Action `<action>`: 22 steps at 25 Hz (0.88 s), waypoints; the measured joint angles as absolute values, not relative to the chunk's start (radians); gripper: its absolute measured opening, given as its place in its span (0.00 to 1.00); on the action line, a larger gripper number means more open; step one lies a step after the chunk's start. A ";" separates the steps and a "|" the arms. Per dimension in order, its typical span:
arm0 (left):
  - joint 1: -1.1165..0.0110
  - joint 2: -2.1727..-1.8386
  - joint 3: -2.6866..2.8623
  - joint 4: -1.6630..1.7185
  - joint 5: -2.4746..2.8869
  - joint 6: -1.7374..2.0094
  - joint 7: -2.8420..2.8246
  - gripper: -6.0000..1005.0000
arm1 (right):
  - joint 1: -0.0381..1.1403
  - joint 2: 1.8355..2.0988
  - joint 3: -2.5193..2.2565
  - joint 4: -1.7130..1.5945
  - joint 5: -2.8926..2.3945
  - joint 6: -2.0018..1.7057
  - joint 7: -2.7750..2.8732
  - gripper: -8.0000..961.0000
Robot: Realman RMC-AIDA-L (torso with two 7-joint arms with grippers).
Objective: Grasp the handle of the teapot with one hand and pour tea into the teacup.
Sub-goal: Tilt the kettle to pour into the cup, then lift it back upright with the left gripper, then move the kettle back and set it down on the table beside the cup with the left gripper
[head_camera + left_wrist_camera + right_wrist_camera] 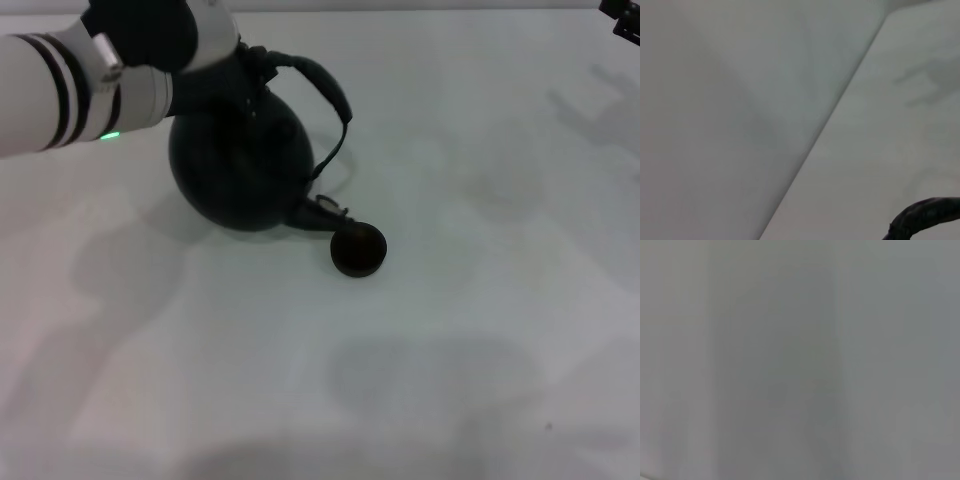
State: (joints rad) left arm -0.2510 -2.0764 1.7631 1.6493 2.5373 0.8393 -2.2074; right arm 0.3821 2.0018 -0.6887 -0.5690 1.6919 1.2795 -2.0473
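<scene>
The matte-black teapot is tilted, with its short spout pointing down at the rim of the tiny dark teacup on the white table. The dark arched handle loops off the pot's upper side; a piece of it also shows in the left wrist view. My left gripper is at the near end of the handle, shut on it, holding the pot tipped. Only a dark bit of my right gripper shows in the head view's top right corner, far from the pot.
The table's far edge runs along the top of the head view. The left wrist view shows the table edge against a plain wall. The right wrist view shows only a plain grey surface.
</scene>
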 joint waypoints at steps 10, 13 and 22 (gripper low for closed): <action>-0.199 -2.072 1.587 1.649 2.239 0.887 -2.098 0.13 | 0.379 2.002 -0.689 -0.569 1.689 1.269 -2.048 0.90; -0.170 -2.072 1.531 1.638 2.154 0.900 -2.044 0.13 | 0.380 2.002 -0.689 -0.569 1.686 1.268 -2.045 0.90; -0.086 -2.072 1.353 1.459 1.717 0.986 -1.730 0.13 | 0.385 2.001 -0.697 -0.569 1.681 1.274 -2.040 0.90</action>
